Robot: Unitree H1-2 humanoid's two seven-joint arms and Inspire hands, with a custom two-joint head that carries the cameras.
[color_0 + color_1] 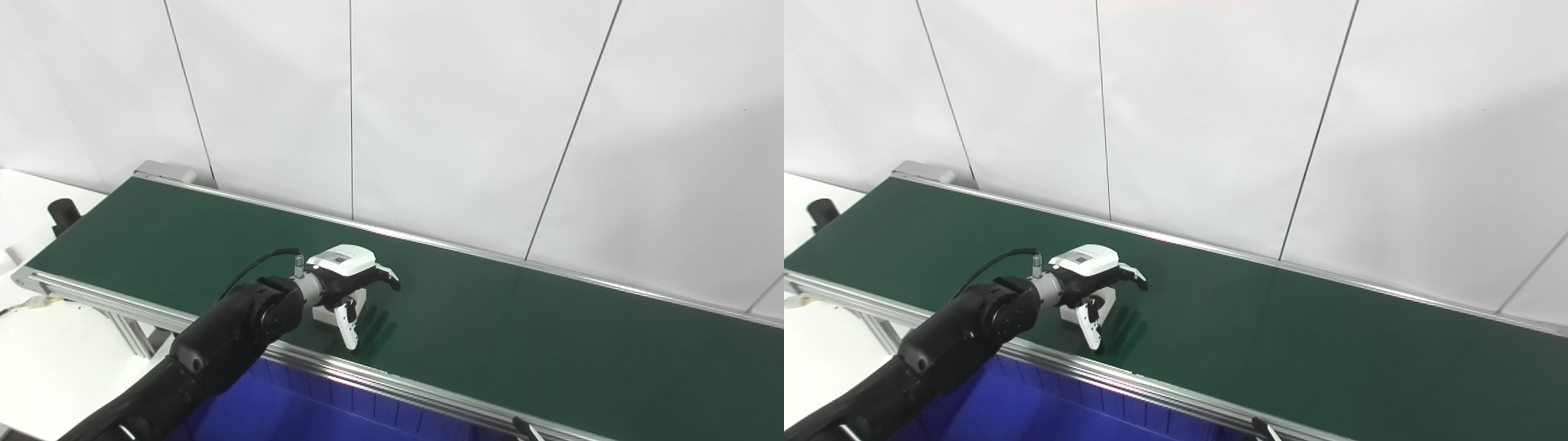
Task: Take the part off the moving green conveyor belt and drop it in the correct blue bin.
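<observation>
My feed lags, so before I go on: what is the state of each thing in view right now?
Left robot hand: over the belt, fingers apart around the white part, grip not confirmed.
White part: on the conveyor belt, mostly hidden under the hand.
Green conveyor belt: carries only that part; motion cannot be told from the pictures.
Blue bin: below the near rail, visible section holds nothing.
Right robot hand: only a sliver at the bottom edge.

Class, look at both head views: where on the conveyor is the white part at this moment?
The white part sits on the green conveyor belt near its front rail, left of centre, under the left hand, above the blue bin.
</observation>
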